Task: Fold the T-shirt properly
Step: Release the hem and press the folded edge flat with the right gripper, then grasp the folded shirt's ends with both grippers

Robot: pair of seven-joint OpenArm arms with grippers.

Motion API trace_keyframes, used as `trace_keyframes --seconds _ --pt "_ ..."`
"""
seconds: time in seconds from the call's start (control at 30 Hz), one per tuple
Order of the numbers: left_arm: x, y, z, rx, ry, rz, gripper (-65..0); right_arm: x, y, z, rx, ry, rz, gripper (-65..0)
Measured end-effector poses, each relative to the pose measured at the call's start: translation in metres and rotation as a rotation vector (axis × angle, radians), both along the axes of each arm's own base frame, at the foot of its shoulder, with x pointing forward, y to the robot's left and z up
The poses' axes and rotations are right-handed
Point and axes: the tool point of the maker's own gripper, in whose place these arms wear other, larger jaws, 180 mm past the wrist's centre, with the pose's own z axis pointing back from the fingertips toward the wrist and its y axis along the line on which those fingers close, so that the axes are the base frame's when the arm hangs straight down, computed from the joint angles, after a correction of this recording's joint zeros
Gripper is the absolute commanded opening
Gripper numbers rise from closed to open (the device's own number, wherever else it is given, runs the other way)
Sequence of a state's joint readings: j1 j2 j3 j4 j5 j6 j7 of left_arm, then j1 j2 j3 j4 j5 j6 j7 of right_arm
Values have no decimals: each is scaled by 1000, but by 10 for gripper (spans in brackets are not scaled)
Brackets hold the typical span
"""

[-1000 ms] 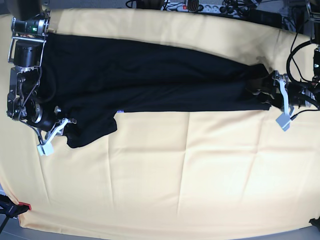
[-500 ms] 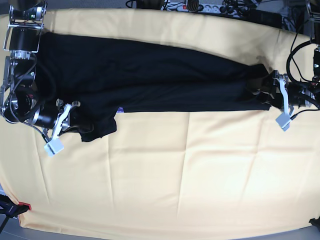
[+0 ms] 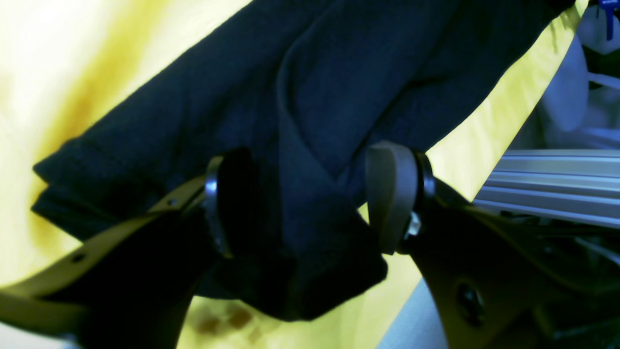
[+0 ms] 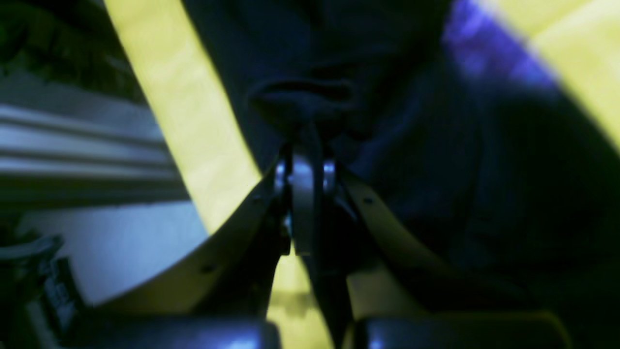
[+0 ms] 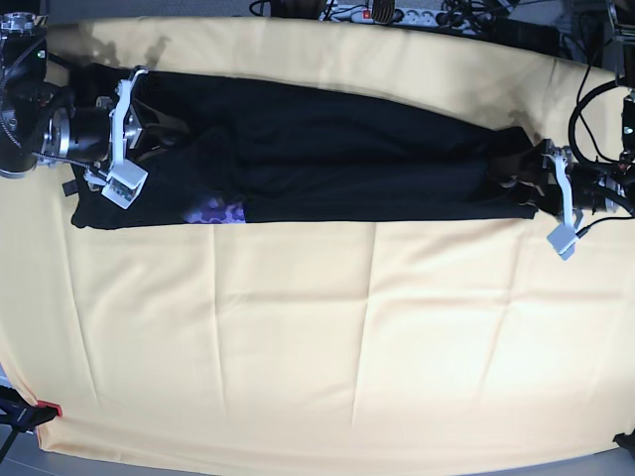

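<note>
Cloth of the T-shirt [image 5: 327,159] is judged limp and light, best pinched at bunched ends, as the sleeve is by the clamped right gripper [image 4: 304,160], while the left gripper [image 3: 310,203] is held wide around a hem fold.

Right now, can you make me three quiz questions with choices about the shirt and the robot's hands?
1. Where does the T-shirt lie?
A. Along the far part of the yellow cloth
B. In the near corner
C. Off the table

2. What colour peeks out at the shirt's near edge?
A. Green
B. Purple
C. Red

3. How is the right gripper?
A. Wide open
B. Shut on the T-shirt
C. Away from the shirt

Answers: 1 A, the base view shows it stretched across the far half. 2 B, a purple patch shows under the black. 3 B, the right wrist view shows the fingers pinched on black fabric.
</note>
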State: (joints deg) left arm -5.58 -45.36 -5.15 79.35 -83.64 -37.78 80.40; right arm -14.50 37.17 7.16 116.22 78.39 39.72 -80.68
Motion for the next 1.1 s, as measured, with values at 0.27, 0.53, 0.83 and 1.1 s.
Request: trace_keyframes --seconds 0.27,0.53,0.83,1.1 --pt "0 5 2 16 0 2 -262 4 -29 -20 -190 -15 -36 -650" --pt "0 37 15 109 -6 12 -262 1 -27 -12 -152 -8 -12 -254" --pt "1 67 31 202 -13 23 -262 29 -34 81 -11 -318 -121 -324" --pt "35 104 79 171 -187 248 -262 22 -13 39 245 -185 -371 -650"
